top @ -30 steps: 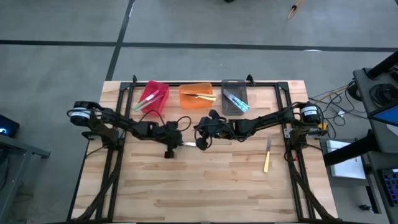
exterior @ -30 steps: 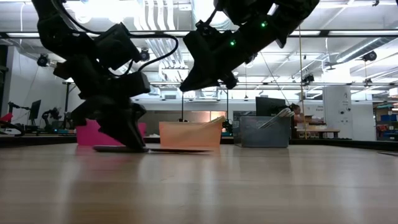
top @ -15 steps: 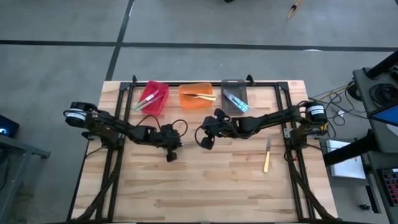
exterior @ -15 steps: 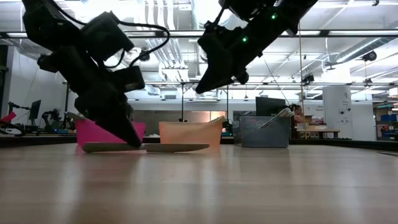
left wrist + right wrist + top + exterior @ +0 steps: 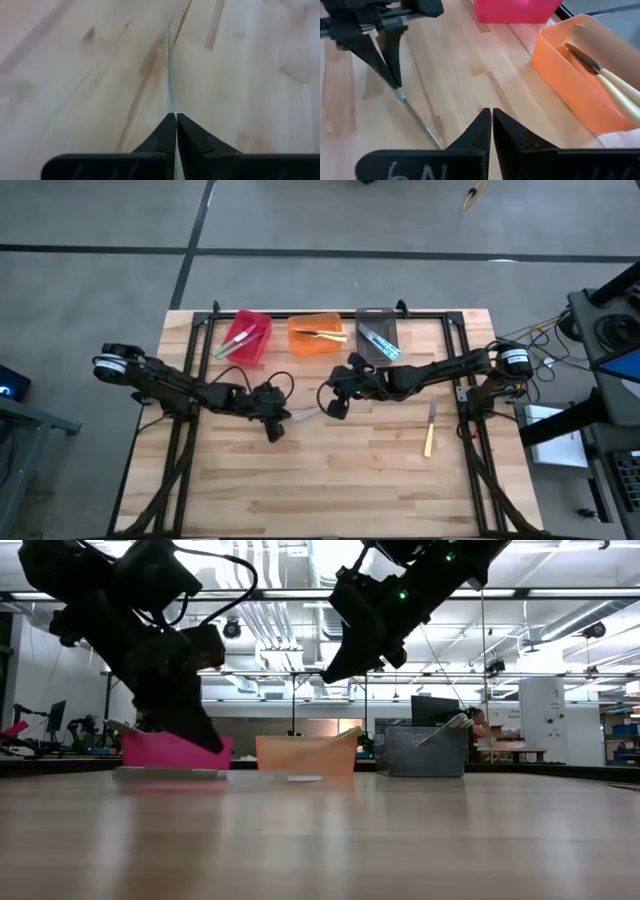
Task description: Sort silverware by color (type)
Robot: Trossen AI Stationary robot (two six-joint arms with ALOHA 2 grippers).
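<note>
Near the middle of the wooden surface, the left gripper pinched a slim utensil by its handle end, its fingers pressed together on it. From overhead the utensil showed only as a pale sliver running toward 3 o'clock from the gripper. The left wrist view gave it as a thin metal line lying along the wood grain. The right wrist view caught a small pale green bit of handle at the left fingertips, with the metal blade stretched across the boards. The low view placed it flat, or nearly so, on the surface.

The right gripper hung just at 2 o'clock of the utensil's tip, raised off the surface in the low view, its fingers shut on nothing.

At 12 o'clock stood three bins: a red bin holding green-handled pieces, an orange bin holding two yellow-handled utensils, and a grey bin with blue-handled ones. A yellow-handled knife lay alone toward 3 o'clock, well apart from both grippers.
</note>
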